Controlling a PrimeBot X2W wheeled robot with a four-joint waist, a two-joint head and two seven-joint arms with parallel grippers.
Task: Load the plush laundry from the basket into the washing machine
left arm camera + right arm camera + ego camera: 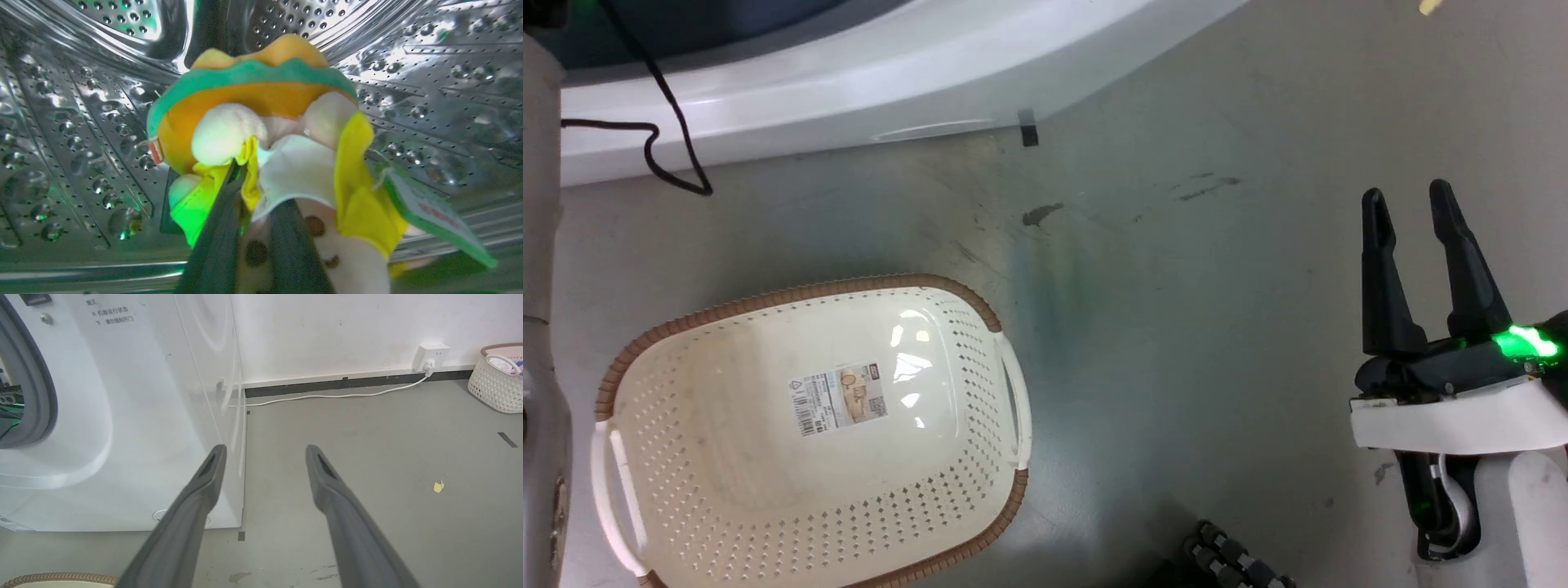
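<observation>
Inside the shiny steel drum [61,122] of the washing machine [135,416], my left gripper [253,175] is shut on the plush laundry [265,134]. The toy has an orange part with green edging, yellow cloth and a green tag [433,212], and it hangs from the fingers [220,228] above the drum wall. The basket [809,433] lies on the floor at the lower left of the head view with nothing in it but a sticker. My right gripper [1409,200] stands open over bare floor to the right; in its own view the fingertips [214,457] are well apart.
The washer's white front [849,73] runs along the top of the head view, with a black cable [662,131] hanging over it. A white cord [335,395] leads to a wall socket [431,355]. A second woven basket [496,384] stands far right. A yellow scrap [438,486] lies on the grey floor.
</observation>
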